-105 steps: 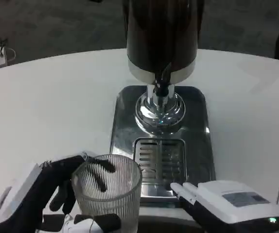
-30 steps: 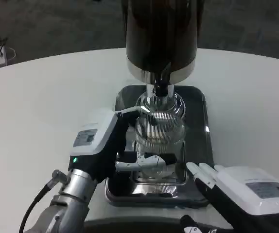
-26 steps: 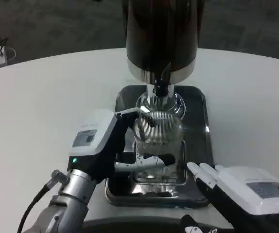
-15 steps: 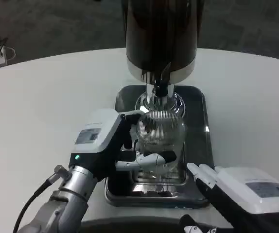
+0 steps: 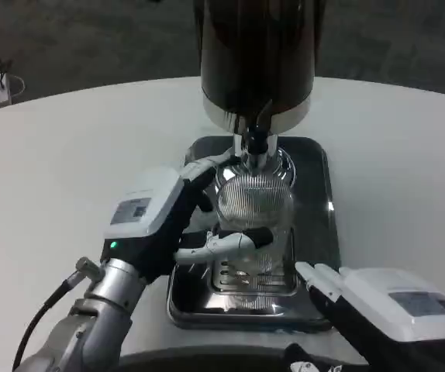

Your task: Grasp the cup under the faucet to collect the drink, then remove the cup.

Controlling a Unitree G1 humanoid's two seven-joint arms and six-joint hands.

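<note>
Left hand (image 5: pixel 160 225) is letting go of the ribbed clear glass cup (image 5: pixel 255 213), fingers opening around its sides, leaving it directly beneath the black-tipped chrome faucet (image 5: pixel 255 143) of the dark cylindrical dispenser (image 5: pixel 255 54). Below the hand, a shiny steel drip tray (image 5: pixel 315 225) is sitting on the white table (image 5: pixel 67 170). Right hand (image 5: pixel 377 314) is resting near the tray's front corner, fingers extended, holding nothing.

A demo or lab space: white round table (image 5: pixel 60 155), drink dispenser (image 5: pixel 256 62), dark carpet (image 5: pixel 83 39).

Clear ribbed cup (image 5: pixel 255 211); silver tray (image 5: pixel 313 203); white table (image 5: pixel 67 155).
</note>
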